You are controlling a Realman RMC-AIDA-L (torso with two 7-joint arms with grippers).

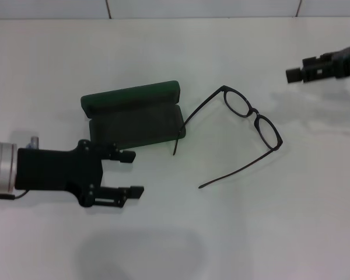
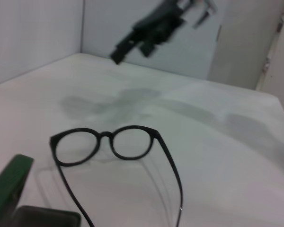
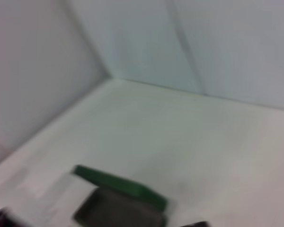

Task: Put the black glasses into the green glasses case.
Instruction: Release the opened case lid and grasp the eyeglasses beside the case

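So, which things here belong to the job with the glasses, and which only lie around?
Belong to the job:
- black glasses, unfolded on the table
- green glasses case, open
- left gripper, open, near the case
- right gripper, far side

Only around:
- white table
- nothing else can be made out

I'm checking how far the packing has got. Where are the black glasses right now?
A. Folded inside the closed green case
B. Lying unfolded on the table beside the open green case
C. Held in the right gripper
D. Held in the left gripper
B: the black glasses lie with temples spread on the table, next to the open green glasses case; the left gripper and right gripper hold nothing.
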